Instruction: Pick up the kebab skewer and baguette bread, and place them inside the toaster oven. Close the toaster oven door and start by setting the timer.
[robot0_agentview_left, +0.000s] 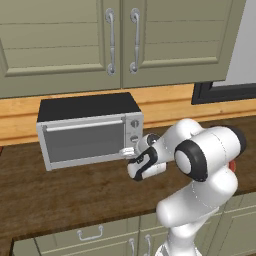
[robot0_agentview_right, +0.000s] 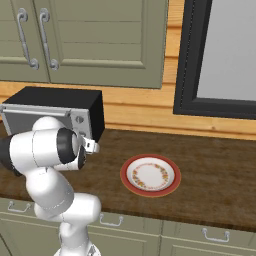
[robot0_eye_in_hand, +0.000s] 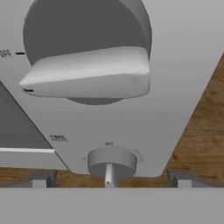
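oven: toaster oven (robot0_agentview_left: 90, 131) sits on the wooden surface (robot0_agentview_left: 60, 195), toaster oven door (robot0_agentview_left: 84, 141) looks shut
end effector: end effector (robot0_agentview_left: 131, 153) right up at the knob panel, tips spread wide, holding nothing
target: timer knob (robot0_eye_in_hand: 112, 161) dead ahead btw the tips, its bar pointing straight down
bigger knob: upper knob (robot0_eye_in_hand: 87, 52) above it in hand view, grip bar lying crossways
writing: "OFF" by the upper knob, "TIME"-ish label near the lower one, too blurry tbh
food: can't see skewer/baguette, prob inside already imo

The white arm stood folded at the elbow, forearm reaching forward and left, its gripper (robot0_agentview_left: 129, 151) held level with its 2 fingertips (robot0_eye_in_hand: 38, 180) spread wide apart and nothing between them.
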